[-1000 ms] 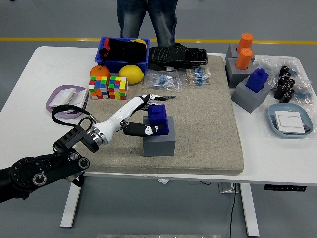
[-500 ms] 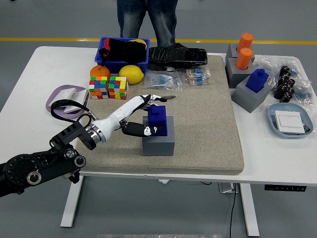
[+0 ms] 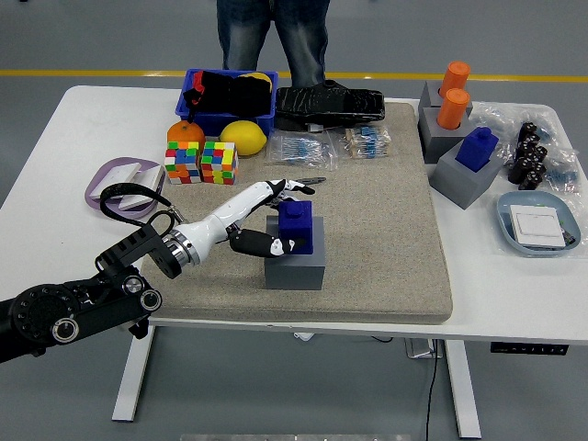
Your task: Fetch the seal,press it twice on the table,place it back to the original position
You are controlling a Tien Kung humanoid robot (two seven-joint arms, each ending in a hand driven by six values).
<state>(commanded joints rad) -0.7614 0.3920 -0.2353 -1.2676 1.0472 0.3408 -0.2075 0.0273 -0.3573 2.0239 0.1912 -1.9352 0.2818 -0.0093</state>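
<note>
The blue seal [image 3: 296, 226] stands upright in its grey block holder [image 3: 294, 265] on the beige mat [image 3: 386, 239], left of the middle. My left hand [image 3: 288, 217] reaches in from the lower left and brackets the seal. The thumb [image 3: 272, 244] lies against the seal's front left side. The white fingers [image 3: 292, 187] arch just behind and above its top, spread and not closed on it. My right hand does not appear in the view.
A second blue seal [image 3: 478, 147] on a grey block and two orange cylinders [image 3: 452, 96] stand at the right. Two puzzle cubes [image 3: 201, 163], a lemon [image 3: 243, 136], an orange [image 3: 185, 132] and a blue bin [image 3: 230, 103] sit behind my hand. A person [image 3: 273, 37] stands at the far side.
My fingers have drawn back from beyond the seal and bent down closer over its top. The seal and its holder have stayed in place.
</note>
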